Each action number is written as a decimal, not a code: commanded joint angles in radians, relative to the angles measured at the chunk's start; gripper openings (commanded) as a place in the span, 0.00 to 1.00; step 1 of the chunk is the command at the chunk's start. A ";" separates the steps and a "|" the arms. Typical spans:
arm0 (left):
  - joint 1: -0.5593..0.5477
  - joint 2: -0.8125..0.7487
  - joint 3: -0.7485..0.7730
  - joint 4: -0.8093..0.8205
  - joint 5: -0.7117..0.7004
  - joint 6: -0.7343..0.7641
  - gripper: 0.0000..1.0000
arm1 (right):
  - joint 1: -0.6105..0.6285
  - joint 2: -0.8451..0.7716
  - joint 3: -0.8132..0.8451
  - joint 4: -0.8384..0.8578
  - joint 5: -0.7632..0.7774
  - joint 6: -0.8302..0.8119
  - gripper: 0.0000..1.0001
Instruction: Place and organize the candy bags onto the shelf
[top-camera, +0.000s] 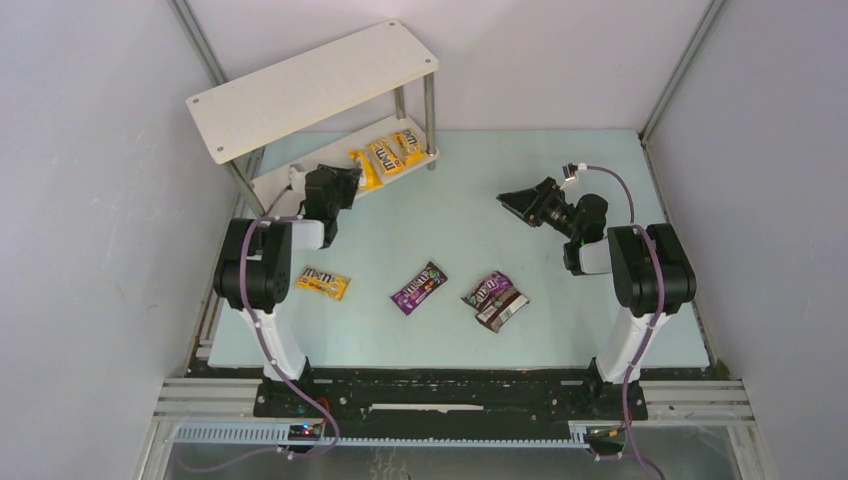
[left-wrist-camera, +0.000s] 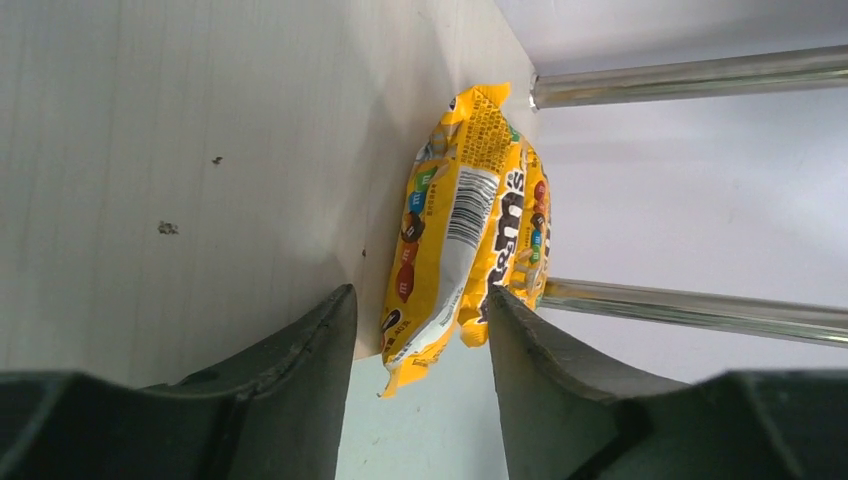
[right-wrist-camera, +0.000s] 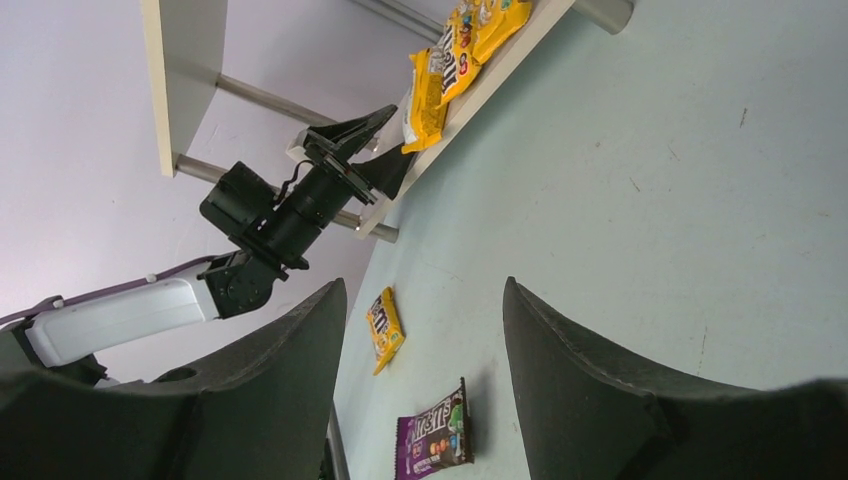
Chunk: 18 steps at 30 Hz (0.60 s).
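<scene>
The shelf (top-camera: 310, 90) stands at the back left. Three yellow candy bags lie on its lower board (top-camera: 275, 185): one (top-camera: 365, 168) nearest my left gripper, then two more (top-camera: 387, 155) (top-camera: 408, 147). My left gripper (top-camera: 345, 185) is open at the lower board's edge. In the left wrist view (left-wrist-camera: 420, 310) the near yellow bag's (left-wrist-camera: 440, 240) end hangs between the fingertips, touching neither. On the table lie a yellow bag (top-camera: 323, 284), two purple bags (top-camera: 418, 288) (top-camera: 487, 290) and a dark brown bag (top-camera: 502, 311). My right gripper (top-camera: 515, 203) is open and empty above the table.
Silver shelf legs (left-wrist-camera: 690, 75) (left-wrist-camera: 700, 310) stand beside the bags. The enclosure's white walls close in the table at the back and sides. The right wrist view shows the loose yellow bag (right-wrist-camera: 385, 328) and a purple bag (right-wrist-camera: 435, 438) between its fingers, far off.
</scene>
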 joint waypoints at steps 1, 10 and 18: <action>-0.013 -0.026 -0.002 -0.037 -0.029 0.065 0.54 | -0.001 0.010 0.012 0.054 -0.016 0.008 0.67; -0.036 0.008 0.015 0.026 -0.008 0.040 0.40 | -0.001 0.015 0.012 0.062 -0.016 0.012 0.67; -0.036 0.062 -0.013 0.181 0.006 -0.074 0.26 | -0.005 0.024 0.012 0.078 -0.021 0.025 0.67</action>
